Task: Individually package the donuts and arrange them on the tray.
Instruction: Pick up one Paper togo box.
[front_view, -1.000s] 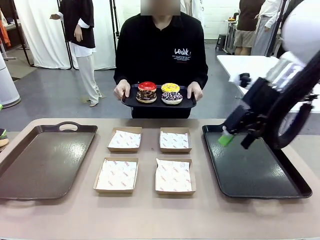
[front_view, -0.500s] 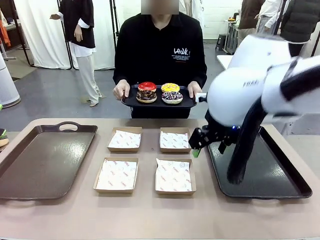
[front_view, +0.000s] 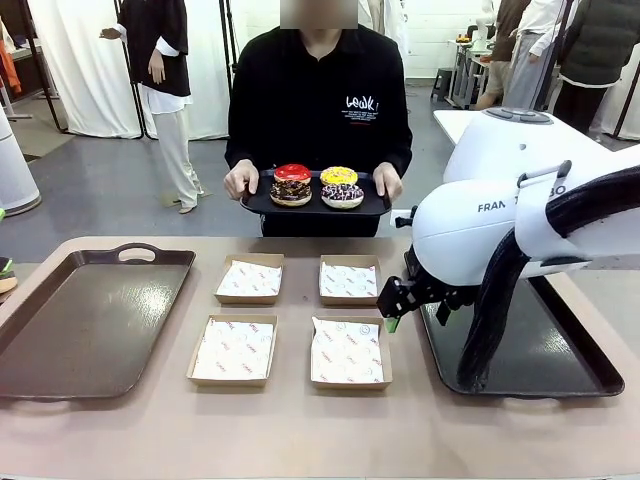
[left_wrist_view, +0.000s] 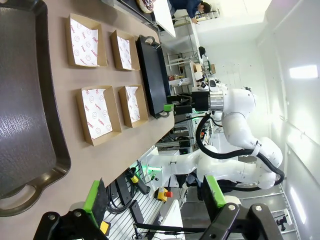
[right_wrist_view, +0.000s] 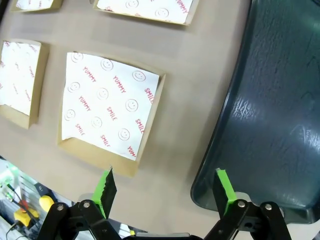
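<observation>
Four donuts sit on a small black tray (front_view: 375, 208) that the person holds with both hands beyond the table's far edge: red-glazed (front_view: 293, 172), yellow-glazed (front_view: 339, 176), chocolate with sprinkles (front_view: 290, 192) and white-glazed with dark sprinkles (front_view: 343, 194). My right gripper (front_view: 393, 312) hangs open and empty over the gap between the near right box (front_view: 347, 352) and the right tray (front_view: 520, 350). In the right wrist view its green-padded fingers (right_wrist_view: 106, 187) straddle that box's corner (right_wrist_view: 107, 112) and the tray's rim (right_wrist_view: 220, 145). My left gripper (left_wrist_view: 155, 195) is open and empty, off the table's left end.
Four shallow paper-lined boxes lie in a two-by-two block mid-table, the far pair at left (front_view: 249, 279) and right (front_view: 350, 280), and the near left one (front_view: 232, 350). A large dark tray (front_view: 90, 320) lies at the left. My right arm's bulky body hangs over the right tray.
My right arm has swung left, from above the right tray's far side to its near-left rim by the boxes. The person still holds the donut tray in place.
</observation>
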